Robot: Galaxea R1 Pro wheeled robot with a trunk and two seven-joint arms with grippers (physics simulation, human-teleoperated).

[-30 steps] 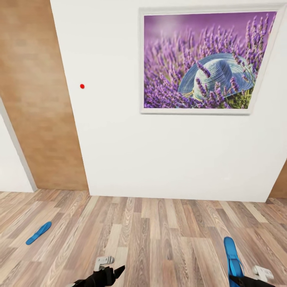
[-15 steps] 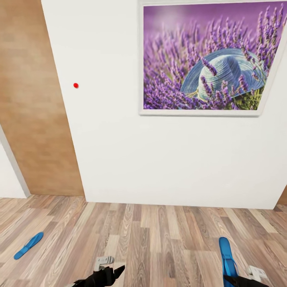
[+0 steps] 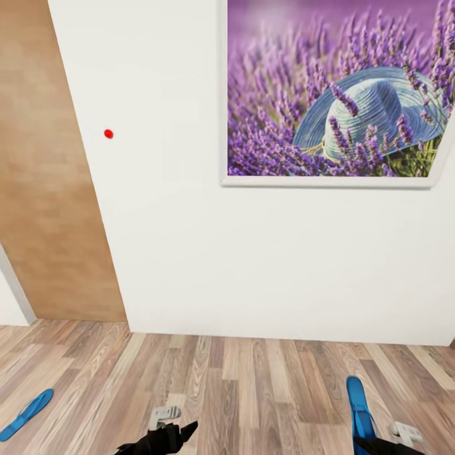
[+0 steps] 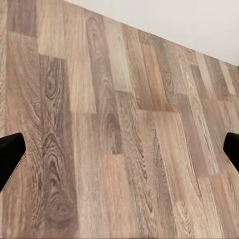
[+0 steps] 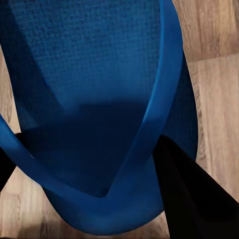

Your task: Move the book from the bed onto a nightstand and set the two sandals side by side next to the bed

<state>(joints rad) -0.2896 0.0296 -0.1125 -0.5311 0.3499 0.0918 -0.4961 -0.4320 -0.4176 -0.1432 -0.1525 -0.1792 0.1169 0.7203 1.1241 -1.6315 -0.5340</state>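
White wall dead ahead in head view, wood plank floor below it, tan wood panel on the left side. Framed lavender picture with a blue hat hangs upper right on the wall, small red dot on the wall to its left.

My right gripper sits at the bottom right edge of head view, clamped on one sandal; the sandal sticks forward from the gripper, heel toward the wall. Right wrist view confirms: blue sole and thong strap right up against the camera, a dark finger pressed to the strap side, floor visible past the sandal's edges.

Other sandal lies flat on the floor at far lower left of head view, well apart from the held one.

My left gripper is at the bottom edge, carrying nothing. In left wrist view the two black fingertips stand at opposite edges of the frame, so jaws are wide, with bare planks between them and a strip of wall base beyond.
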